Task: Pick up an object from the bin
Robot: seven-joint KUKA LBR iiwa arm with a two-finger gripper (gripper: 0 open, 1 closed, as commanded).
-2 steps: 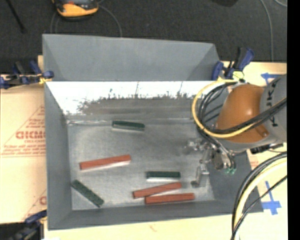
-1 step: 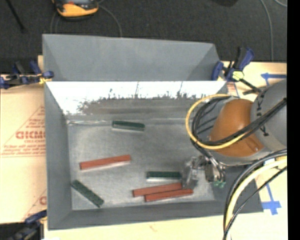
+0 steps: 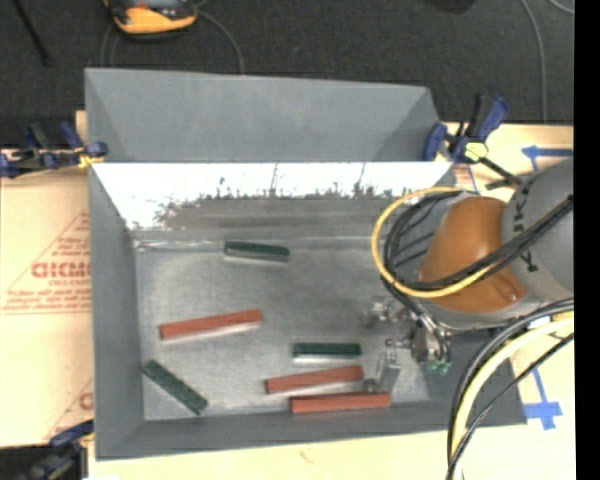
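Where the gripper (image 3: 388, 356) hangs: bin's (image 3: 110, 298) 4 o'clock corner
Grip: cannot tell
Upper red bar (image 3: 315, 380): well away, at 9 o'clock

Matt, scuffed grey metal bin (image 3: 113, 298); smooth red bars (image 3: 210, 325) and dark green bars (image 3: 257, 252), perhaps plastic.

The arm (image 3: 545, 233) comes in from three o'clock. Its orange-covered wrist (image 3: 470, 253) is ringed by looped yellow and black cables (image 3: 398, 268). The pincer (image 3: 392, 353) hangs off the wrist toward seven o'clock, pointing down, in the view's four-o'clock quarter.
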